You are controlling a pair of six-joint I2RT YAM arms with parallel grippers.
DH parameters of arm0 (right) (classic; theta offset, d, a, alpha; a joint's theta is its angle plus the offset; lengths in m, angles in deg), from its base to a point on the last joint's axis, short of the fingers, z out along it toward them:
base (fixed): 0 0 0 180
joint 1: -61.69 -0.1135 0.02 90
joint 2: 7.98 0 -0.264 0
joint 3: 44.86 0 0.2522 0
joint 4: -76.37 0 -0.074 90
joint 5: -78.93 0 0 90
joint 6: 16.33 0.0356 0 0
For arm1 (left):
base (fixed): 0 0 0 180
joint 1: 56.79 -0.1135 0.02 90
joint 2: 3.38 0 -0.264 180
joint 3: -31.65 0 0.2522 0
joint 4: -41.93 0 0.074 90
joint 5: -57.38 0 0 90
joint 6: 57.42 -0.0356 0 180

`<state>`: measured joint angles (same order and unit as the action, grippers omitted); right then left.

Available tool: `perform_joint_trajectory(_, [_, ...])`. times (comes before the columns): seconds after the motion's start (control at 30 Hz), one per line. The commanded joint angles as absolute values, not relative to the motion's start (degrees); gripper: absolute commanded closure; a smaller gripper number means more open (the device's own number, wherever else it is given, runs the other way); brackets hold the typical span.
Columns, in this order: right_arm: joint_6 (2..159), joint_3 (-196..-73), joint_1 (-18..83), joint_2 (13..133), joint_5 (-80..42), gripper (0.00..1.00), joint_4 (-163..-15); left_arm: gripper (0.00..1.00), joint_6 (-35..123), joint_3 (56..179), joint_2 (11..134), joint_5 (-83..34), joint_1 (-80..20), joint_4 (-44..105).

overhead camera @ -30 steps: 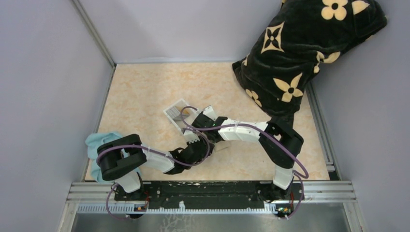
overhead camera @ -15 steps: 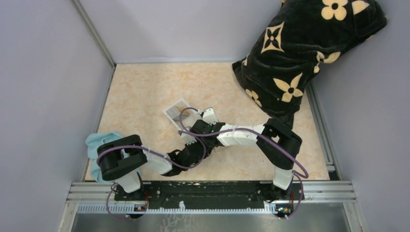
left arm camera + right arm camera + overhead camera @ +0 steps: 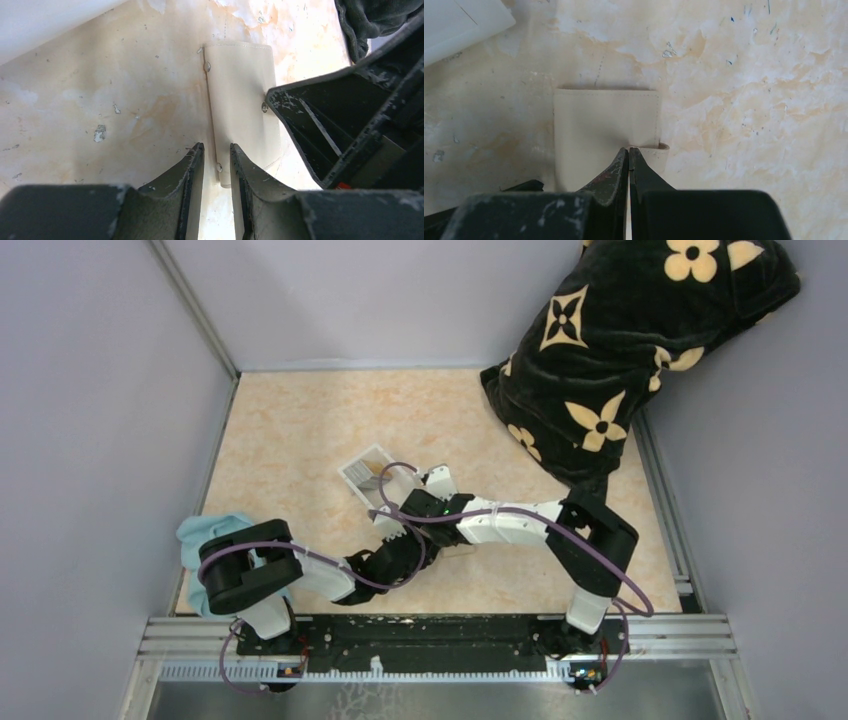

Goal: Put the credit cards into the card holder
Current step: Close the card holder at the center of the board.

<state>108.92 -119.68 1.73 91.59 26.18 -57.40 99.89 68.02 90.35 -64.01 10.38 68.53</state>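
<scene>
— Since the wallet (image 3: 604, 130) is folded shut, where does it lie, and who has it?
— Flat on the table (image 3: 290, 440), near the front, right between the two arms. From above it is almost wholly hidden under them.
— And the right gripper (image 3: 628, 149)?
— Closed tight, pinching the thin edge of the wallet's cover. Its tips grip it just beside the snap tab (image 3: 664, 146). I'd judge it is there to lift the cover open.
— The left gripper (image 3: 216, 148)?
— Its fingers stand a little apart, with the wallet's riveted edge running into the gap between them. Whether they pinch that edge or merely straddle it, I cannot tell. Either way it looks like a steadying job, so the wallet does not slide while the other arm pulls.
— The cards?
— I cannot pick them out. The white tray (image 3: 362, 468) sits just beyond the arms, and something lies in it, too small to name.
— So how far along?
— Early, I'd say: the wallet is not yet open, and no card is in either gripper.
— What could go wrong?
— Smooth leather on a smooth top. A pull on the cover could skid the whole wallet toward the tray instead of opening it.
</scene>
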Motion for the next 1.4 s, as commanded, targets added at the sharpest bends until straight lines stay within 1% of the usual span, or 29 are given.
perform_joint_trajectory(0.0, [110.1,-118.6,1.8,87.1,26.5,1.00,-55.1,0.66,99.2,67.2,91.5,-62.0,10.4,63.3])
perform_joint_trajectory(0.13, [109.7,-117.5,2.4,84.8,26.0,1.00,-55.2,0.67,98.7,67.9,92.1,-61.8,10.4,63.3])
perform_joint_trajectory(0.7, [109.4,-116.6,2.5,86.2,22.8,1.00,-57.7,0.66,97.8,69.8,93.4,-61.0,10.4,63.4])
perform_joint_trajectory(1.37, [110.5,-114.7,2.5,86.2,26.0,1.00,-62.9,0.66,98.1,69.4,93.8,-60.2,10.4,64.4])
